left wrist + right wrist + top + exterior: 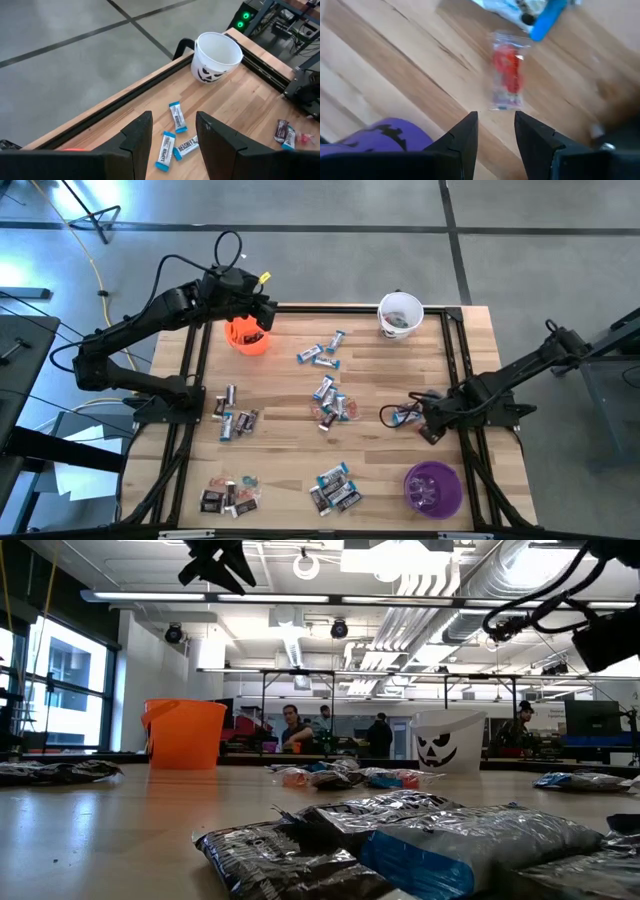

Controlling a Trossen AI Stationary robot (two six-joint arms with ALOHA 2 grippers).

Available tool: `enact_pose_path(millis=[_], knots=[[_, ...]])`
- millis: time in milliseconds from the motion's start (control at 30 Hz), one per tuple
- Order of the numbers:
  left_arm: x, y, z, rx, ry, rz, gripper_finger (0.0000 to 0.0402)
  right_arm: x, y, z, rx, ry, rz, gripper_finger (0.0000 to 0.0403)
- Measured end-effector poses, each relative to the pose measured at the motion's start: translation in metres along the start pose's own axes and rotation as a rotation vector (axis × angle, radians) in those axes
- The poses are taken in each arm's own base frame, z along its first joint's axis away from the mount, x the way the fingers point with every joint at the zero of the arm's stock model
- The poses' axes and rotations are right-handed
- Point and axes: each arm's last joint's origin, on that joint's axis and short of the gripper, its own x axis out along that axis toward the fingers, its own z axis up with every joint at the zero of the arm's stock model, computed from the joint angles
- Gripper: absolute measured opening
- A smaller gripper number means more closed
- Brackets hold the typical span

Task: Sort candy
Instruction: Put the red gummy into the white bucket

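Candy lies in several small piles on the wooden table: blue-and-white pieces, a mixed heap, dark pieces. My left gripper hovers open over the orange cup; in its wrist view only far-off table candy shows between the fingers. My right gripper points down, open, just above the table near its right edge. A red candy in clear wrap lies flat beyond its fingertips, and a blue-and-white piece lies farther on.
A white cup with a pumpkin face stands at the far right corner, and a purple cup at the near right, close beside my right gripper. More candy heaps lie near the front edge. People stand in the room behind.
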Motion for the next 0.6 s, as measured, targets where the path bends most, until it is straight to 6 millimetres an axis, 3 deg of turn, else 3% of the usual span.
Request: enact_pose_path(millis=[600], knots=[[0.0, 0.0, 0.0, -0.009, 0.0, 0.0, 0.014, 0.028, -0.014, -0.001, -0.005, -0.003, 0.002, 0.0124]])
